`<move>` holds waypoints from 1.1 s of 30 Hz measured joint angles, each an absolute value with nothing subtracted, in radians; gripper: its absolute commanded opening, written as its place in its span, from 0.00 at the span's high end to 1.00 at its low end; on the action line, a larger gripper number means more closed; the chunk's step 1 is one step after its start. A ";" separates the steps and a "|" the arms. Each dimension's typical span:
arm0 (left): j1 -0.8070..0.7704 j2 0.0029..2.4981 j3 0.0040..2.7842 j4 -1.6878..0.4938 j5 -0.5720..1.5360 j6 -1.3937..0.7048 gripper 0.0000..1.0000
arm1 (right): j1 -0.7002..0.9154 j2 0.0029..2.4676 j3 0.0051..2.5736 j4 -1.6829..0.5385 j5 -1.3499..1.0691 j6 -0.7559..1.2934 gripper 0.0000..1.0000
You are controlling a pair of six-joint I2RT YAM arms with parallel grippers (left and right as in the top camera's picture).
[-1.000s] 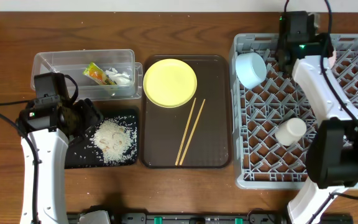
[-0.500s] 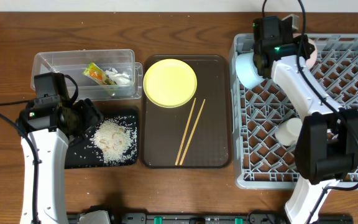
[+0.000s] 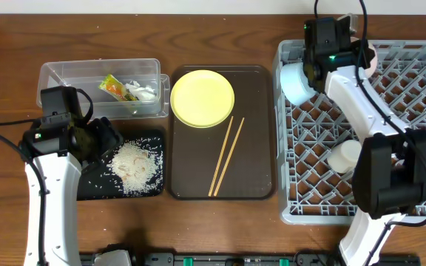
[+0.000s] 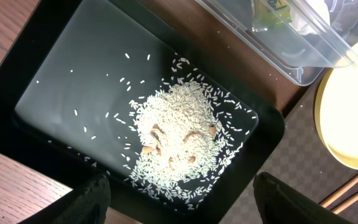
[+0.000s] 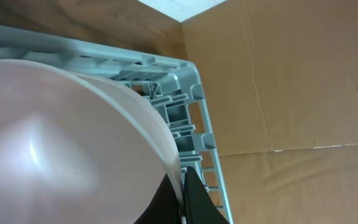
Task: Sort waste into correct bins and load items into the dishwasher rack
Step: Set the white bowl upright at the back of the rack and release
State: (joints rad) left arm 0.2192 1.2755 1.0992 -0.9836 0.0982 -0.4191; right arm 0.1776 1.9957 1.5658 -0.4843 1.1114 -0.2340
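My right gripper (image 5: 183,190) is shut on the rim of the white bowl (image 5: 73,143) and holds it on edge over the back of the dishwasher rack (image 3: 413,118); the bowl (image 3: 371,59) shows beside the arm. A light blue bowl (image 3: 296,83) and a small white cup (image 3: 345,157) sit in the rack. My left gripper (image 4: 188,199) is open and empty over the black tray (image 4: 61,81), which holds the rice (image 4: 179,140). The snack wrapper (image 3: 113,87) and crumpled paper (image 3: 143,92) lie in the clear tub (image 3: 65,74).
The yellow plate (image 3: 202,97) and the chopsticks (image 3: 226,155) lie on the brown serving tray (image 3: 257,148) between the bins and the rack. A cardboard wall (image 5: 291,74) stands behind the rack.
My right gripper has moved left along the back of the rack with the white bowl in it. The left arm has not moved.
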 measured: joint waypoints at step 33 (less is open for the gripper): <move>0.219 1.275 1.099 -0.984 0.098 -0.419 0.23 | 0.177 1.996 1.522 -0.466 1.179 -0.210 0.99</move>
